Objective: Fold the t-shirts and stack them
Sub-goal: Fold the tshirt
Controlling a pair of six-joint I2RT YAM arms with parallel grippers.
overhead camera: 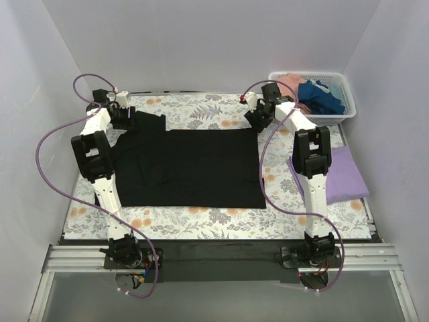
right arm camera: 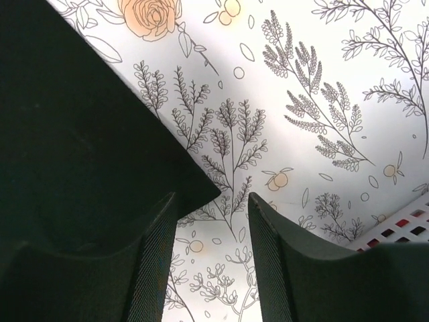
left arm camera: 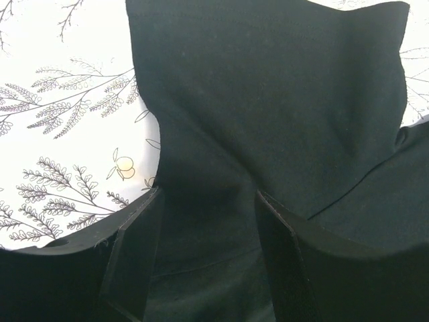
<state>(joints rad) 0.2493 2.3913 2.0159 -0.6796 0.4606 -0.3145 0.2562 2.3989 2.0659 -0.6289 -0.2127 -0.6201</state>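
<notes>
1. While the black t-shirt (overhead camera: 194, 168) lies spread flat in the middle of the flowery surface (overhead camera: 201, 218), both arms reach to its far edge, one at each end.
2. The left end effector (left arm camera: 208, 201) is down at the far left of the shirt, by the sleeve. Its two fingers (left arm camera: 137, 255) stand apart with black cloth lying in the gap. It looks open, not pinching, because thin cloth would need the fingers almost together.
3. The right end effector (right arm camera: 212, 201) is at the far right corner of the shirt. It is open too. The pointy corner of the cloth reaches into the gap between the fingers. Between the fingers I also see the flowery surface, so it holds nothing.
4. I think the arms are at these two spots so they can grab the far edge together and bring it toward the near edge. That would fold the shirt evenly.
5. The right one may need to slide over a little, or it could close on just the tip of the corner.
6. A lavender t-shirt (overhead camera: 345, 178) lies folded on the right side of the surface. That looks like the stack spot, so the black one likely goes on top.
7. A pink t-shirt (overhead camera: 289, 80) and a dark blue t-shirt (overhead camera: 322, 97) wait bunched up in the white basket (overhead camera: 345, 84) at the far right, out of the way.
</notes>
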